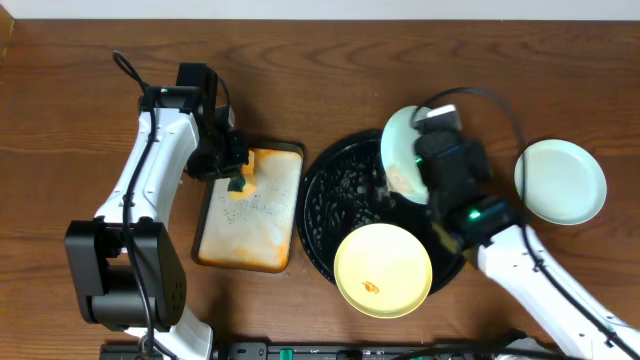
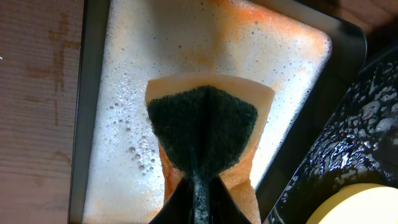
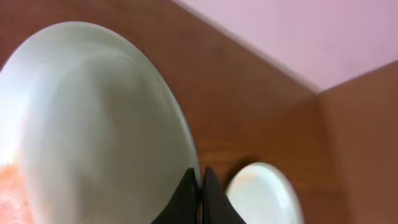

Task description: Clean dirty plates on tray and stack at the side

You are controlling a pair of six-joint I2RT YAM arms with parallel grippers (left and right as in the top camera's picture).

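From overhead you count three plates. A pale yellow plate [image 1: 383, 270] with an orange speck lies on the one round black tray [image 1: 325, 205]. A first mint plate [image 1: 400, 148] stands tilted over that tray, grasped by your right tool [image 1: 418, 168]. A second mint plate [image 1: 560, 180] lies flat on the desk [image 1: 80, 100], right of the tray. Your left tool [image 1: 235, 168] is clenched on one sponge [image 1: 245, 178] over one foamy rectangular tray [image 1: 250, 215].

The left wrist view shows the sponge's dark green face pinched above orange-stained suds.

The right wrist view shows the jaws clamped on the smooth mint rim.
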